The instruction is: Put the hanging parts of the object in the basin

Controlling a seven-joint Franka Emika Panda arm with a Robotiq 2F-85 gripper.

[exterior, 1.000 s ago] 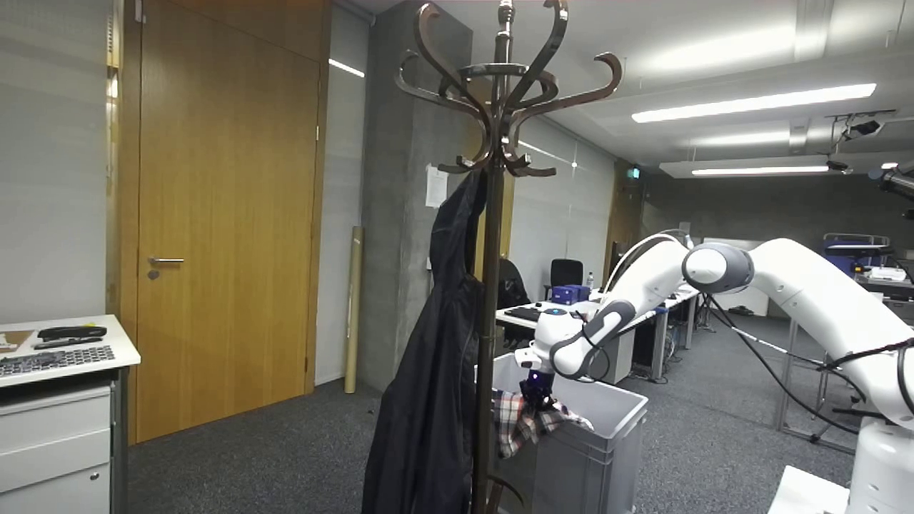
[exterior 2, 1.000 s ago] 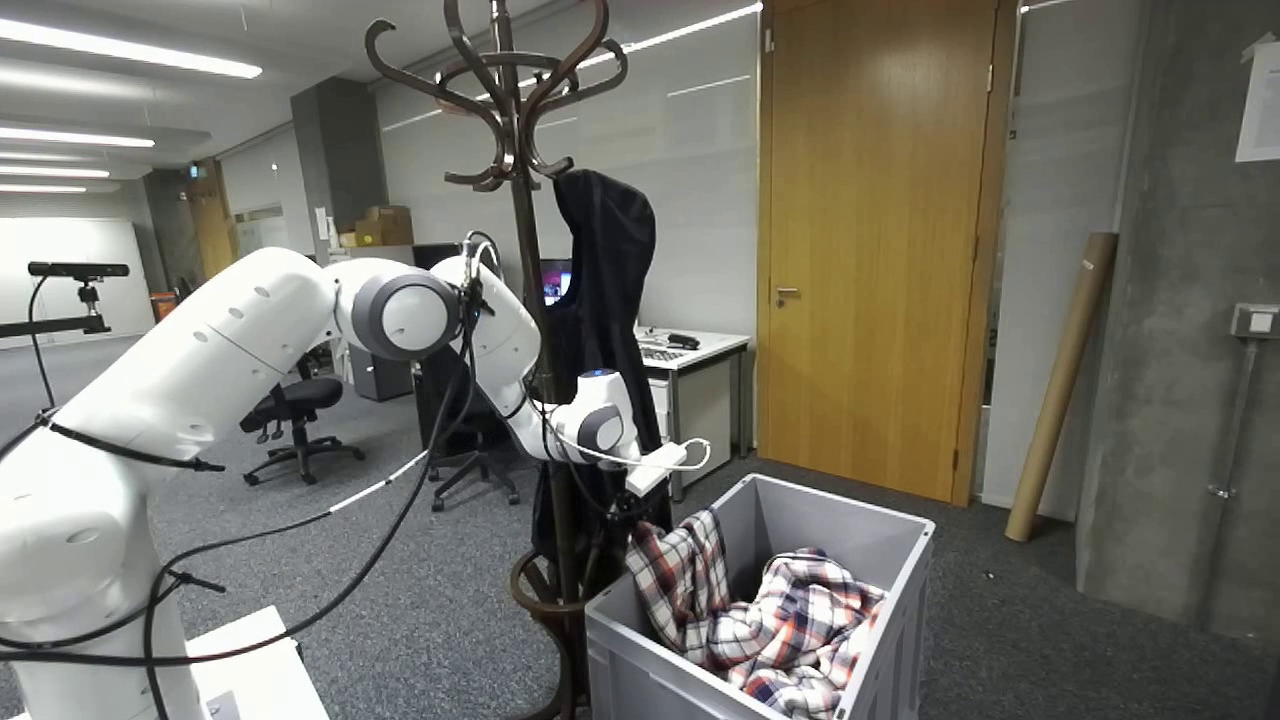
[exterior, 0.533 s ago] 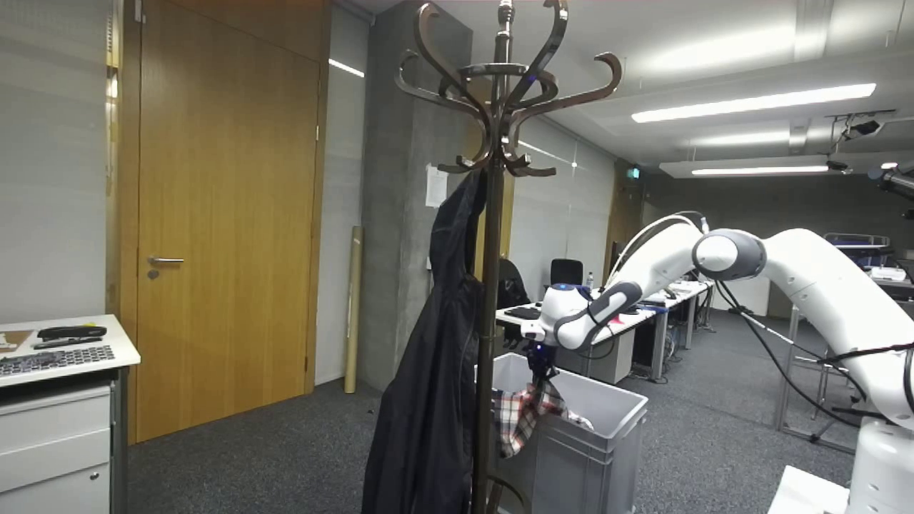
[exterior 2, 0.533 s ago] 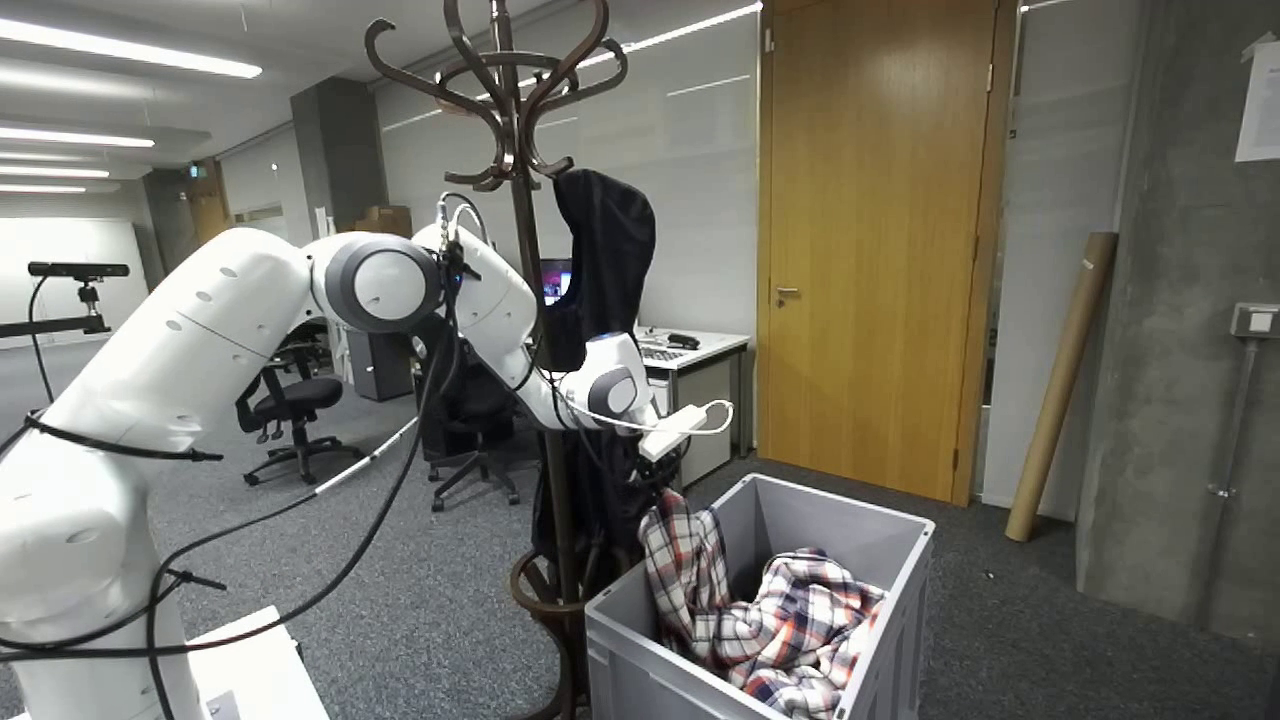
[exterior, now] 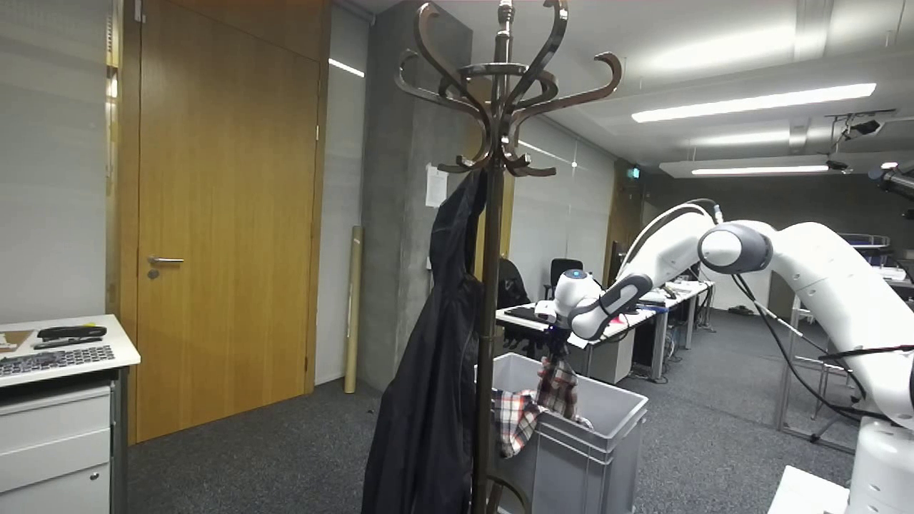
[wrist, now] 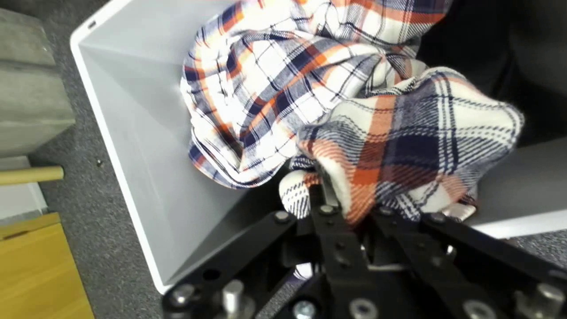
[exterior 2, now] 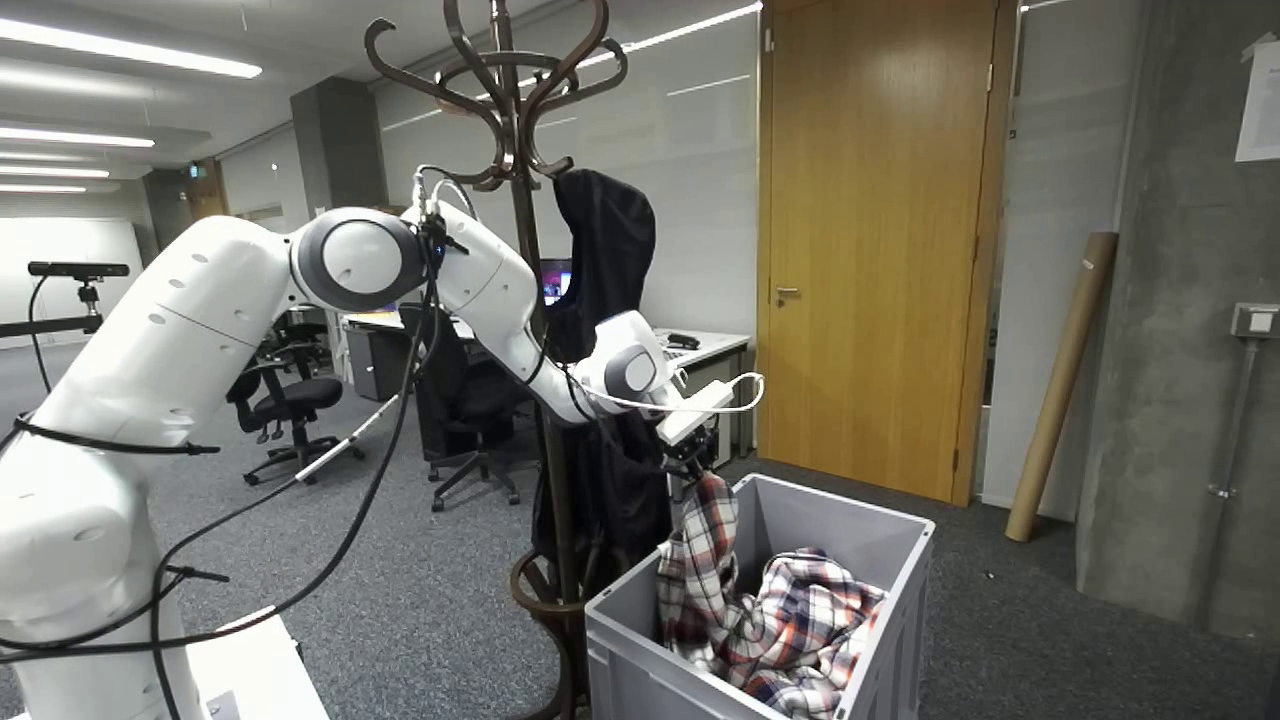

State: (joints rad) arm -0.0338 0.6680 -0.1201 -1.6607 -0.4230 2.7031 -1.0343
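A plaid shirt (exterior 2: 805, 615) in white, navy and orange lies bunched in the grey basin (exterior 2: 835, 525); both also show in the wrist view as the shirt (wrist: 274, 97) and the basin (wrist: 141, 133). My gripper (exterior 2: 697, 470) is shut on a fold of the shirt and holds it up above the basin's near-side rim. In an exterior view, the gripper (exterior: 556, 351) is above the basin (exterior: 578, 464), and another part of the shirt (exterior: 515, 425) hangs outside over the rim. In the wrist view, cloth hides the fingertips of the gripper (wrist: 356, 201).
A dark wooden coat stand (exterior: 489, 285) stands close beside the basin, with a black jacket (exterior: 435, 371) hanging on it. The jacket (exterior 2: 605, 270) is right behind the wrist in an exterior view. A desk (exterior 2: 705, 350) and a door (exterior 2: 870, 250) are farther back.
My gripper has risen and moved in over the basin, drawing a fold of the shirt upward. The part hanging outside the rim looks much the same.
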